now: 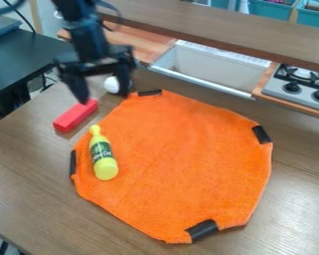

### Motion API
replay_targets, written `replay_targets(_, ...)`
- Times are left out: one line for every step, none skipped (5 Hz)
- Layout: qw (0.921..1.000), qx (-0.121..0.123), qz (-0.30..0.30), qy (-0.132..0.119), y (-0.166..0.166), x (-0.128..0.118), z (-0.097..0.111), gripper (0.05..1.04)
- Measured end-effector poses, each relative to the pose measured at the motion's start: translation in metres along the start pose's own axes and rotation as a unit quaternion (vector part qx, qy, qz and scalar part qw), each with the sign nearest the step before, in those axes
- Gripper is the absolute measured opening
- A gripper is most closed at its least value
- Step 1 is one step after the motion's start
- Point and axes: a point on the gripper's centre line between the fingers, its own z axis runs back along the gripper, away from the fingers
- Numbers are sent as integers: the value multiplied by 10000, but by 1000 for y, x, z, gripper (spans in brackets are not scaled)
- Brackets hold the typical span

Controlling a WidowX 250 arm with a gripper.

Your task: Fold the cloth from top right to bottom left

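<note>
The gripper [103, 94] hangs at the upper left, above the table by the cloth's top-left edge, open with a wide gap between its fingers. Spread flat across the middle of the table is the orange cloth [182, 159], roughly eight-sided, with black patches on its top, right, left and bottom edges. Its top right part lies unfolded, well to the right of the gripper. A yellow bottle [103, 154] with a green label lies on the cloth's left part.
Just left of the cloth lies a red block [76, 115]. A white round object [111, 84] stands behind the gripper. Along the back are a white sink [212, 67], a toy stove [298, 85] and a raised wooden shelf [222, 31].
</note>
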Motion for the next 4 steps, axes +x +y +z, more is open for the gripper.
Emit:
replay_targets(9986,360,363,-149,-31,2,-27,998)
replay_targets(9982,448,319,-230,-69,7,-44,999)
replay_targets(9982,344,225,-443,-103,10,-54,999)
replay_targets(9974,200,152,-671,-131,11,-64,998)
